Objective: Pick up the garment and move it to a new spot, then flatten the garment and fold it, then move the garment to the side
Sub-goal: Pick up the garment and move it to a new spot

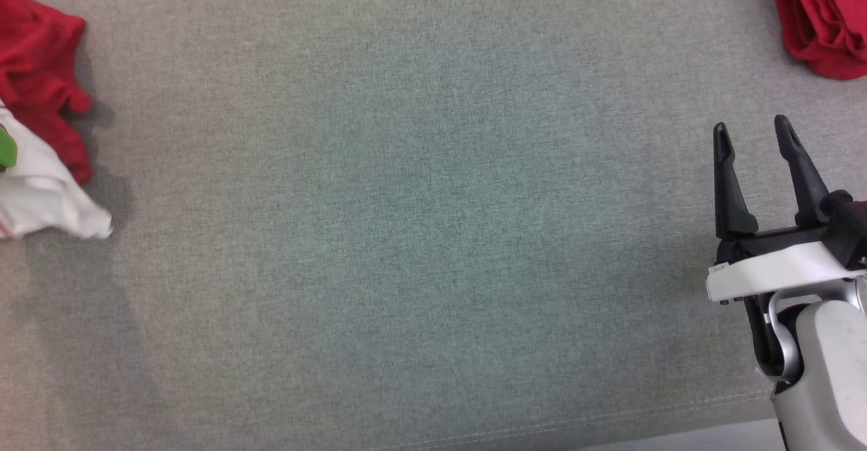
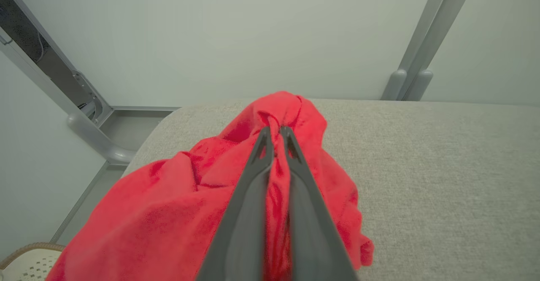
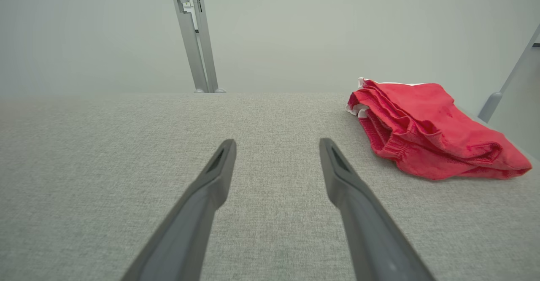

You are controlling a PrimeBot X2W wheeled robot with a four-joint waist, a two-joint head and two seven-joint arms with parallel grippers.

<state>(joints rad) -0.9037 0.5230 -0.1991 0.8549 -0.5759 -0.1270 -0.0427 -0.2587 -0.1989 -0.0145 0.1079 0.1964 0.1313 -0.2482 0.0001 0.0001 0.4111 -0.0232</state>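
Note:
A crumpled red garment (image 1: pixel 40 85) lies at the far left edge of the grey cloth-covered table (image 1: pixel 406 234), with white cloth (image 1: pixel 40 194) and a green spot against it. In the left wrist view my left gripper (image 2: pixel 275 130) is shut on a bunched fold of this red garment (image 2: pixel 168 201), and the cloth drapes down on both sides of the fingers. At the lower right, my right gripper (image 1: pixel 750 129) hovers over bare table. Its fingers stand wide open with nothing between them, as the right wrist view also shows (image 3: pixel 276 146).
A second red garment (image 1: pixel 823 17), folded, lies at the table's far right corner (image 3: pixel 426 129). A wicker basket (image 2: pixel 29 260) sits on the floor past the table's left end. Grey frame posts (image 3: pixel 194 36) rise behind the table. The table's front edge runs near my right arm.

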